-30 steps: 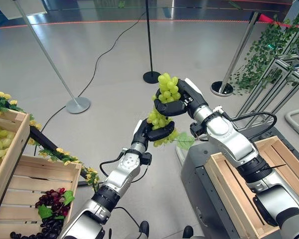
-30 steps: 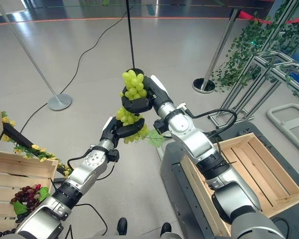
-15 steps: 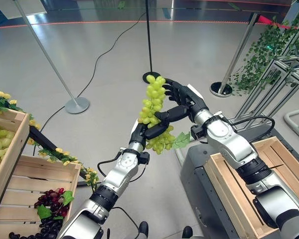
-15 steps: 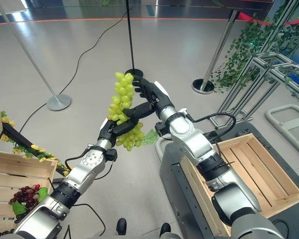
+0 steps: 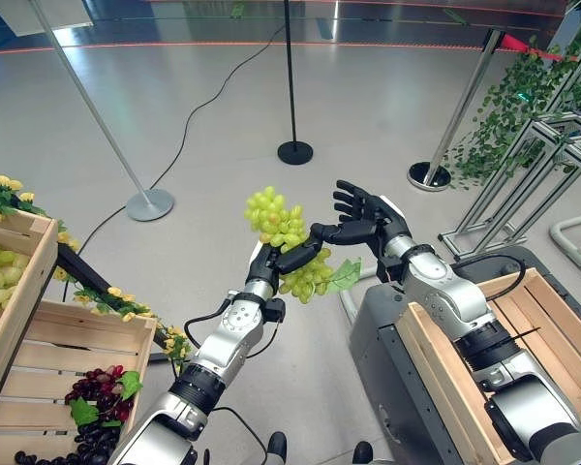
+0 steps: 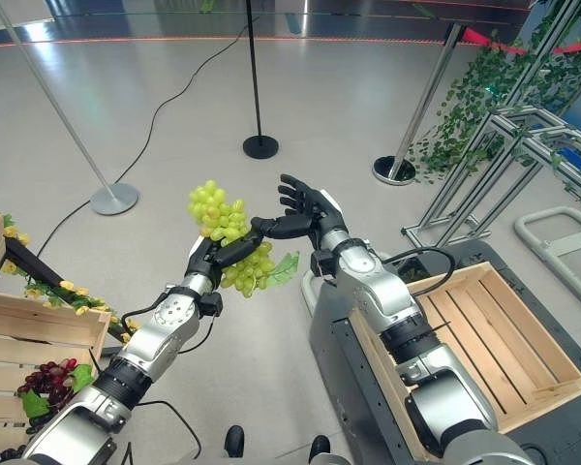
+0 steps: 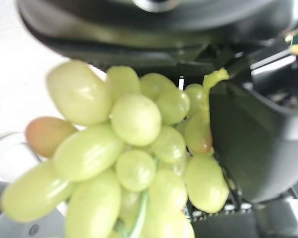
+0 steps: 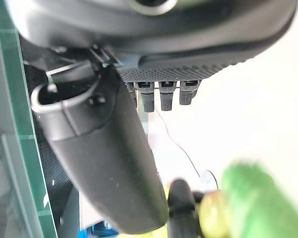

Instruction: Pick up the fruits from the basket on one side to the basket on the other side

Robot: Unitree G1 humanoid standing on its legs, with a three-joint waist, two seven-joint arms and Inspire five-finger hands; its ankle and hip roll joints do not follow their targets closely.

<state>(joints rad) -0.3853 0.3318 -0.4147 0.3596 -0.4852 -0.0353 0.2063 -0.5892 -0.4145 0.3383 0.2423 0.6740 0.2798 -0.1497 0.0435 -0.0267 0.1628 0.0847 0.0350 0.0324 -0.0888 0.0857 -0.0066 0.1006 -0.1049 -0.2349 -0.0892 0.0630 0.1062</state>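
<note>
A bunch of green grapes with a green leaf hangs in mid-air, above the floor between the two sides. My left hand is shut on the middle of the bunch; up close the grapes press against its dark thumb. My right hand is just right of the bunch, open with fingers spread, its thumb pointing toward the fruit. An empty wooden crate sits on a dark cart at the right. At the left, a lower wooden crate holds purple grapes.
An upper crate at the far left holds more green grapes, trimmed with yellow flowers. Stanchion poles stand on round bases on the floor behind. A metal rack with ivy stands at the far right.
My right hand has let go of the bunch's top and opened. The left hand has kept the grapes and barely moved, and the bunch has tipped over.
</note>
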